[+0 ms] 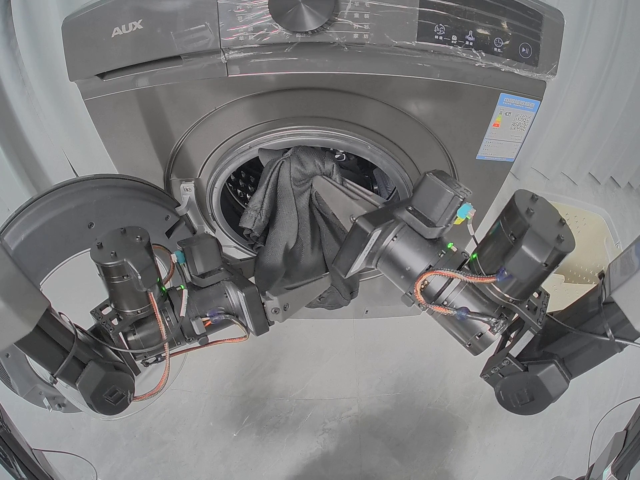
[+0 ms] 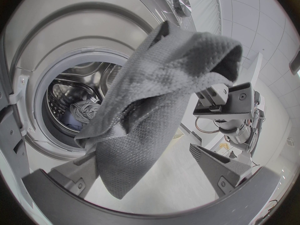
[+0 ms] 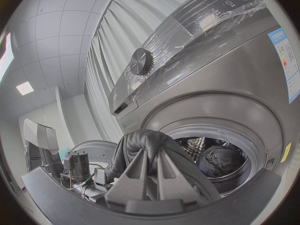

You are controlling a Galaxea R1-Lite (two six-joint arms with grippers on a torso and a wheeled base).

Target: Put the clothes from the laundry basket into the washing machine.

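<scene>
A dark grey garment (image 1: 293, 228) hangs in front of the washing machine's (image 1: 373, 108) round opening, its lower end below the rim. My right gripper (image 1: 319, 185) is shut on the garment's top; in the right wrist view its fingers (image 3: 137, 175) stand close together with the cloth (image 3: 147, 141) between them. My left gripper (image 1: 320, 291) sits open around the cloth's lower part. In the left wrist view the garment (image 2: 162, 78) hangs between its fingers (image 2: 75, 172). Other clothes (image 2: 83, 110) lie inside the drum (image 3: 222, 160).
The machine's door (image 1: 73, 221) stands swung open to the left, close behind my left arm. A cream laundry basket (image 1: 587, 248) sits on the floor to the right, behind my right arm. Bare grey floor (image 1: 347, 381) lies in front of the machine.
</scene>
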